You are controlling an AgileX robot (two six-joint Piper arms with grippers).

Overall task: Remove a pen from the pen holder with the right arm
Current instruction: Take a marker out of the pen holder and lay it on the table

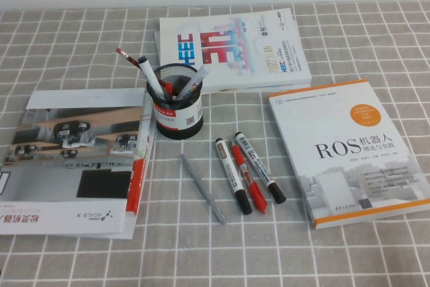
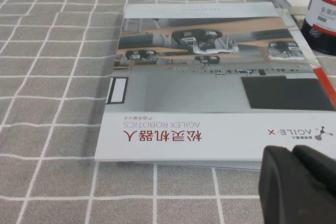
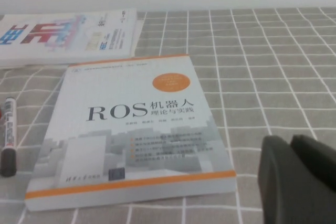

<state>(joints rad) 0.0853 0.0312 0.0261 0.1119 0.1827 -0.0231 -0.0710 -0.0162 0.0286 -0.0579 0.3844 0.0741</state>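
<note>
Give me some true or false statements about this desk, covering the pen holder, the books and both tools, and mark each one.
1. The pen holder is empty. False: several pens stand in it.
2. Three markers lie on the cloth between a grey pen and the ROS book. True.
3. The right tool grips a pen. False: it is shut on nothing, near the ROS book.
4. The left tool sits shut by the AgileX brochure. True.
</note>
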